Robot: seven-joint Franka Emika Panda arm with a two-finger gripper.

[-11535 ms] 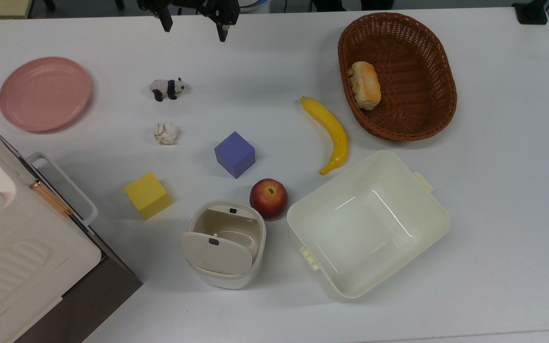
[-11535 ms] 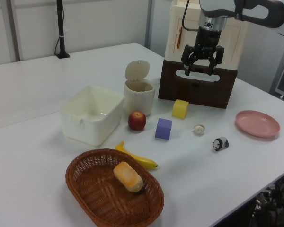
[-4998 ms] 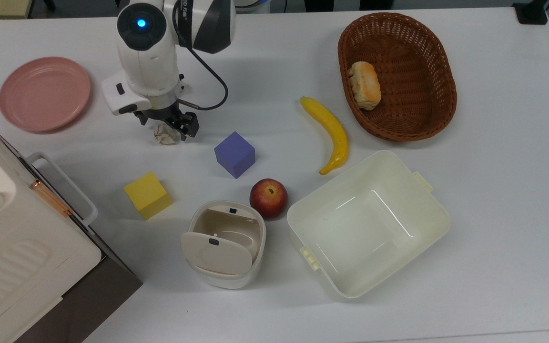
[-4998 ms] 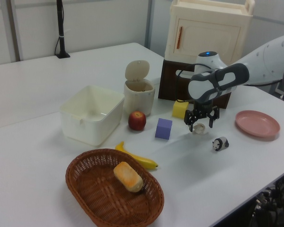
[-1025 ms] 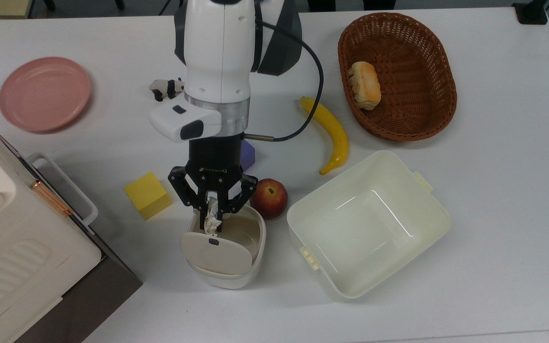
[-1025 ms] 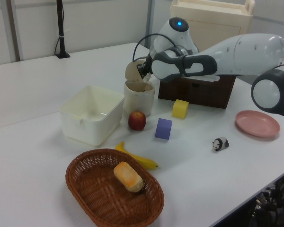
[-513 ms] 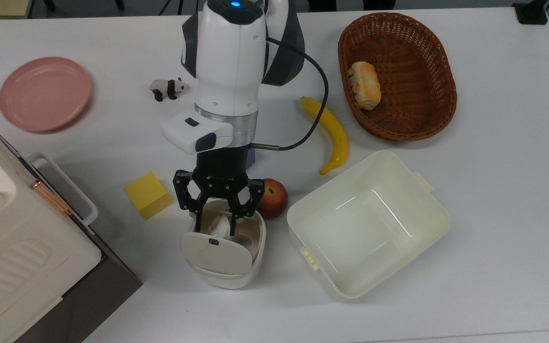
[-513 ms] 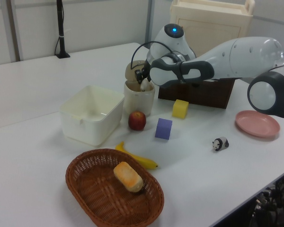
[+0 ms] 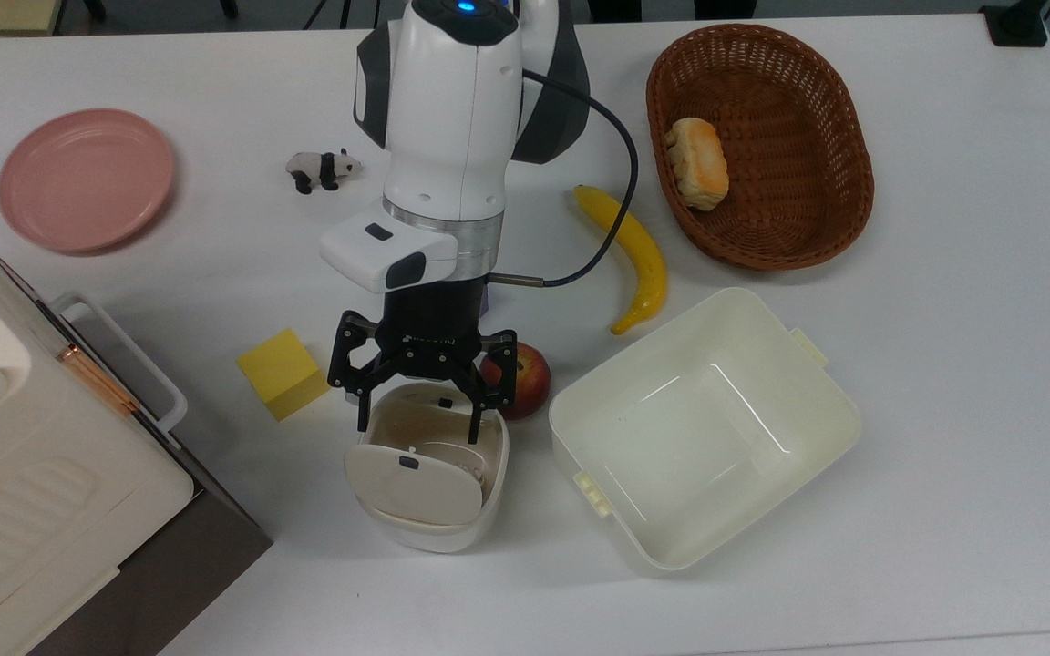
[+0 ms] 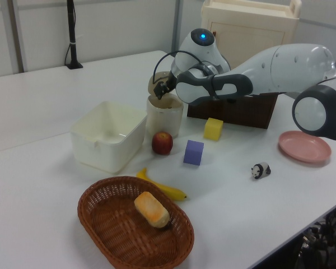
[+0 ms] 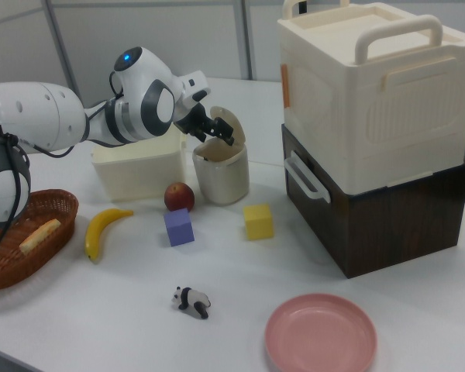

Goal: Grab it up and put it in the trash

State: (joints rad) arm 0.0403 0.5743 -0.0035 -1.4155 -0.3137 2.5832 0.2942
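Note:
The trash [image 9: 494, 466] is a round cream bin with its flap lid [image 9: 414, 482] tipped open, in the lower middle of the top view. My gripper [image 9: 418, 425] hangs open right over the bin's mouth, one finger at each side of the rim and nothing between them. The crumpled paper ball is hidden; the bin's inside looks brownish with nothing clearly showing. In the left view the gripper [image 10: 159, 89] sits above the bin [image 10: 165, 116]. The right view also has the gripper [image 11: 214, 129] over the bin [image 11: 221, 175].
A red apple [image 9: 527, 377] touches the bin's right side, and a large cream tub [image 9: 703, 437] stands further right. A yellow cube [image 9: 283, 374], banana [image 9: 636, 257], wicker basket [image 9: 817, 109], toy panda [image 9: 323, 169], pink plate [image 9: 86, 178] and a tall box stack [image 9: 24, 474] surround it.
Over the last second the gripper opened above the bin and the paper ball dropped out of it into the bin. The fingers now spread wider.

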